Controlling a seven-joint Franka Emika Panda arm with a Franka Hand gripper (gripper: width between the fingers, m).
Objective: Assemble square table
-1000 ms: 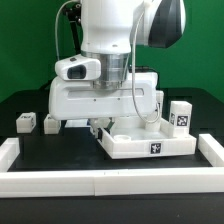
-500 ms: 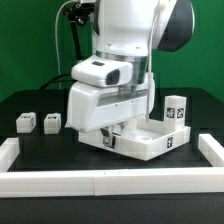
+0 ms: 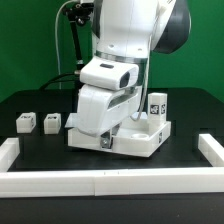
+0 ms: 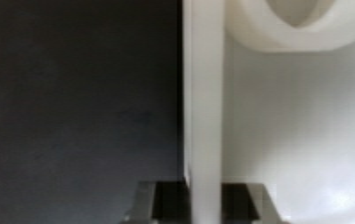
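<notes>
- The gripper (image 4: 204,201) is pressed nearly shut on the raised rim (image 4: 202,90) of the square tabletop panel (image 3: 138,141); the wrist view shows the thin white rim running straight between the two dark fingertips (image 4: 165,203), one on each side and both touching it
- No gap shows between pads and rim; the jaws pinch the rim alone
- In the exterior view the arm (image 3: 125,40) leans down over the panel's left near part, and a grey finger shows below its white hand there
- The panel sits low on the black table (image 3: 40,145), about mid-scene, turned so that one corner points toward the near right; whether the gripped edge is lifted off the surface I cannot tell
- In the wrist view the panel's inner face shows a rounded white recess (image 4: 295,22) on the far side of the rim from the black surface
- One upright leg (image 3: 157,105), its tag facing the camera, stands at the panel's far right corner; whether it is inside the rim or just behind it I cannot tell
- Two more legs (image 3: 25,122) lie side by side on the table at the exterior view's left, well apart from the panel
- The low white wall (image 3: 100,182) edges the near side and both ends of the table
</notes>
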